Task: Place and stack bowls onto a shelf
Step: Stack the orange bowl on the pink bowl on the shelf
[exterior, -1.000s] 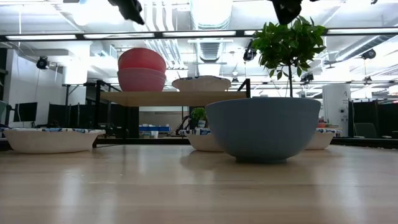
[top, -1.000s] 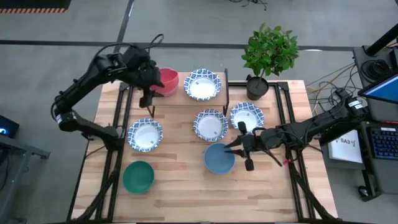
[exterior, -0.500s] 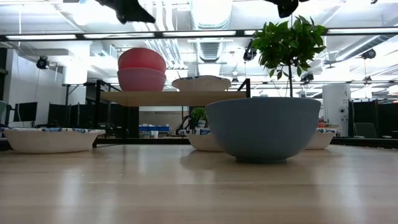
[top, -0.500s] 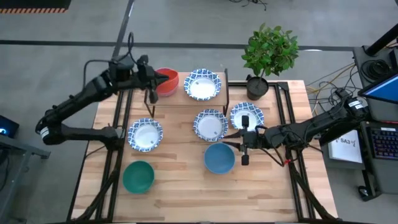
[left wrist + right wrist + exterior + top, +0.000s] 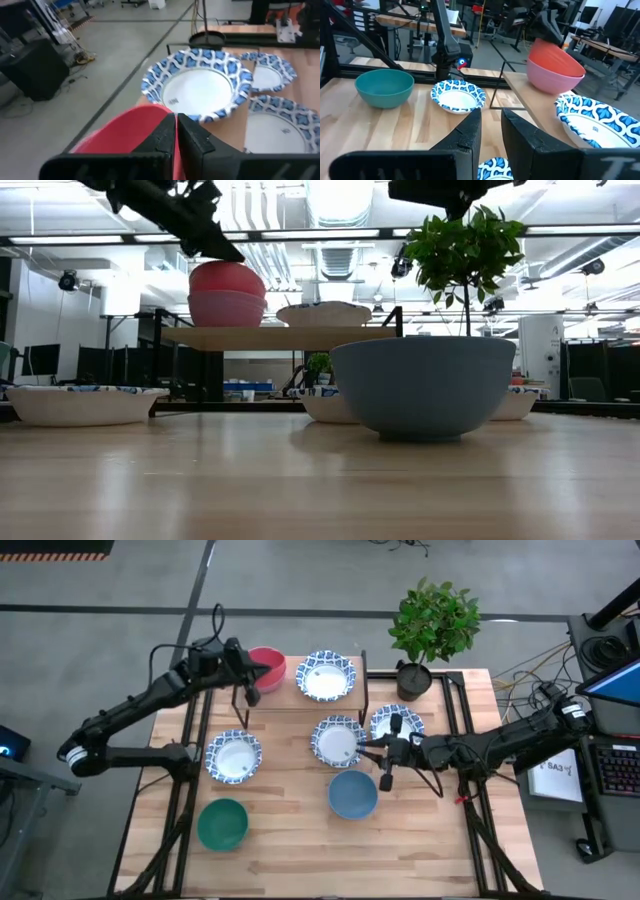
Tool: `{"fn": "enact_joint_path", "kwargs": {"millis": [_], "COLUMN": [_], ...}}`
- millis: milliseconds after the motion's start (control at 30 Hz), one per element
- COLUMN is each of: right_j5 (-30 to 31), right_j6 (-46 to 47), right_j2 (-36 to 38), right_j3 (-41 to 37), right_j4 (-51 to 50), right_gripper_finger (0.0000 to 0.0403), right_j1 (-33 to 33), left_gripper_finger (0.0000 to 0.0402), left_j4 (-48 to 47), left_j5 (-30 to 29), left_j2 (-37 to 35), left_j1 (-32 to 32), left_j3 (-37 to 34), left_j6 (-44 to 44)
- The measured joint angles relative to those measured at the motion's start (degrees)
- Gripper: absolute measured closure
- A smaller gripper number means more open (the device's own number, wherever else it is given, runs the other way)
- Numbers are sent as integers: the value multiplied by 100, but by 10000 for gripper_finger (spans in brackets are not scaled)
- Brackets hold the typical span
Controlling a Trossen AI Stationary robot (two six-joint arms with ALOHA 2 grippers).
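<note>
Having just closed on the rim of the glossy red bowl (image 5: 268, 667) on the pink one, the left gripper (image 5: 249, 691), fingers together, is at the light-wood shelf (image 5: 300, 700).

Readable text on the white box at the right

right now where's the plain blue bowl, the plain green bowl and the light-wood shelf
plain blue bowl (image 5: 352, 795), high view, middle of its inside
plain green bowl (image 5: 222, 824), high view, middle of its inside
light-wood shelf (image 5: 290, 336), low view, front edge of the board
</note>
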State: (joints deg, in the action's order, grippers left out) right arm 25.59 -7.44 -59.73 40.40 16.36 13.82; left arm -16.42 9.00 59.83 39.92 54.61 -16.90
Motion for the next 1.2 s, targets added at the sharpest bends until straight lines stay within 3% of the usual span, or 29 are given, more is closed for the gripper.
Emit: {"fn": "enact_joint_path", "kwargs": {"millis": [733,1000,1200], "right_j5": [-1,1,3], "right_j6": [162,81,44], "right_j2": [1,1,1], "right_j3": [4,2,2], "right_j4": [-119,-112,-114], "right_gripper_finger": [337,337,337], "right_j1": [0,0,0], "left_gripper_finger": [402,401,401], "left_j4": [-364,-899,-1078], "left_j5": [68,-1113,-1311], "left_j2": [-245,-950,-968], "left_j1": [2,66,81], "left_j3": [-102,-69,-355], "left_j6": [601,83,211]}}
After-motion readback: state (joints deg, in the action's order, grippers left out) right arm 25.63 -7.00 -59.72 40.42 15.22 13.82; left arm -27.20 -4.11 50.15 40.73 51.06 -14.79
